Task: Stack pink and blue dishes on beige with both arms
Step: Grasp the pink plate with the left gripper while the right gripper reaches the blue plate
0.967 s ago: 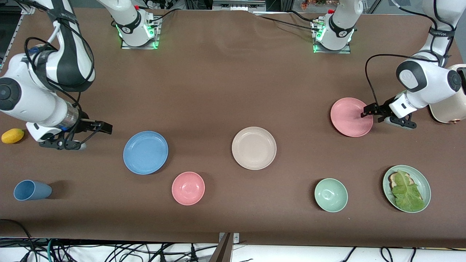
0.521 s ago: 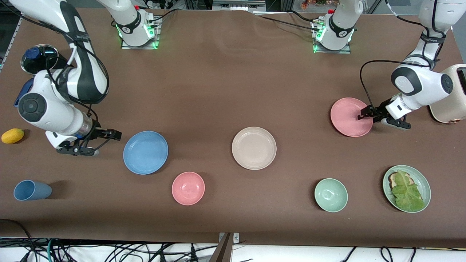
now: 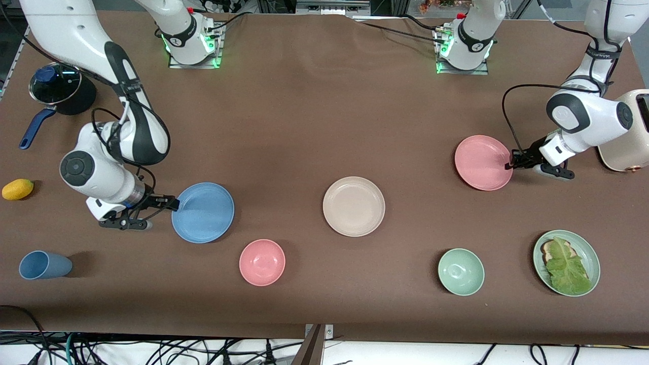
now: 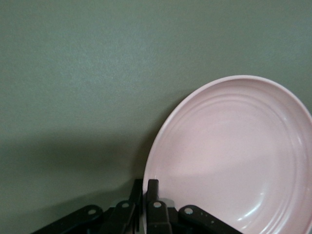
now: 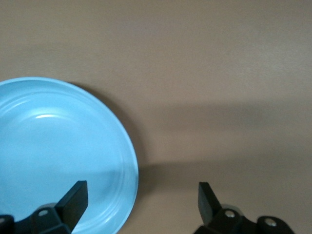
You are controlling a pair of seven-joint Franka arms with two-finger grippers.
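The pink plate (image 3: 481,162) lies toward the left arm's end of the table. My left gripper (image 3: 509,165) is shut on its rim. In the left wrist view the gripper (image 4: 145,187) has one finger inside the pink plate (image 4: 234,156) and one outside. The blue plate (image 3: 203,212) lies toward the right arm's end. My right gripper (image 3: 174,204) is open at its edge. In the right wrist view the gripper (image 5: 140,200) straddles the rim of the blue plate (image 5: 58,151), one finger over the dish and one over the table. Between the two, the beige plate (image 3: 354,206) sits empty.
A pink bowl (image 3: 262,262), a blue cup (image 3: 43,264), a green bowl (image 3: 461,271) and a green plate (image 3: 536,256) with lettuce lie nearer the front camera. A cream toaster (image 3: 626,147), a lemon (image 3: 17,189) and a lidded pot (image 3: 56,88) stand at the table's ends.
My right gripper has travelled to the blue plate's rim. My left gripper has closed on the pink plate's rim, and that plate has shifted slightly toward the table's middle.
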